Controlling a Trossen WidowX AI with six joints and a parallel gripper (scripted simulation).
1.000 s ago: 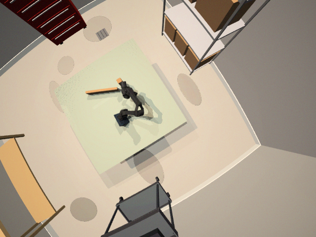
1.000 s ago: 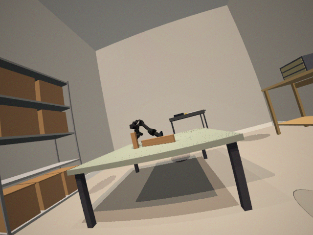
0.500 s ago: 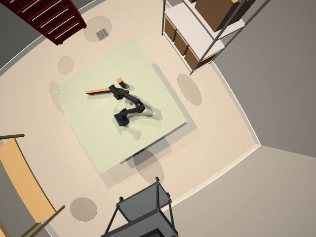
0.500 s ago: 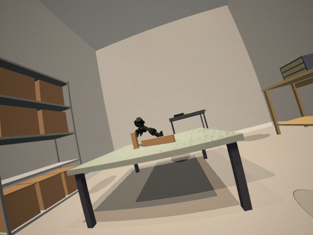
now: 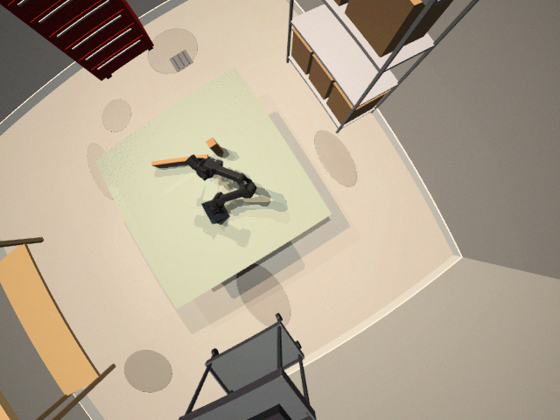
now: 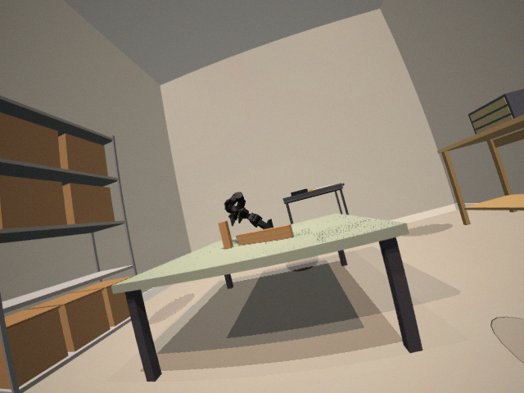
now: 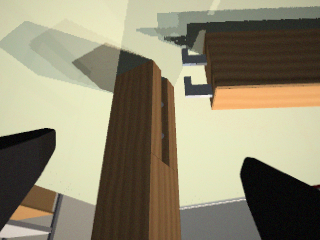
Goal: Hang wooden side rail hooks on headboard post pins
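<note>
The wooden side rail [image 5: 169, 161] [image 6: 264, 235] [image 7: 265, 57] lies on the table [image 5: 157, 234] [image 6: 194, 266], its hook end towards the post with a gap between them. Its two steel hooks [image 7: 197, 91] stick out in the wrist view, clear of the post. The headboard post [image 5: 212, 143] [image 6: 225, 234] [image 7: 130, 150] stands upright. Its slot [image 7: 165, 120] shows two small pins [image 7: 162, 136]. My gripper [image 6: 236, 221] [image 7: 151, 152] is open and empty, above the table near the post and the rail's hook end. In the top view the arm partly covers the rail.
The arm's base [image 5: 215, 211] stands on the table, to the front of the rail. Around the table stand a shelf rack with boxes [image 5: 320, 75] [image 6: 86, 203], a red drawer cabinet [image 5: 103, 36], a grey cart [image 5: 246, 357] and a wooden bench [image 5: 45, 316].
</note>
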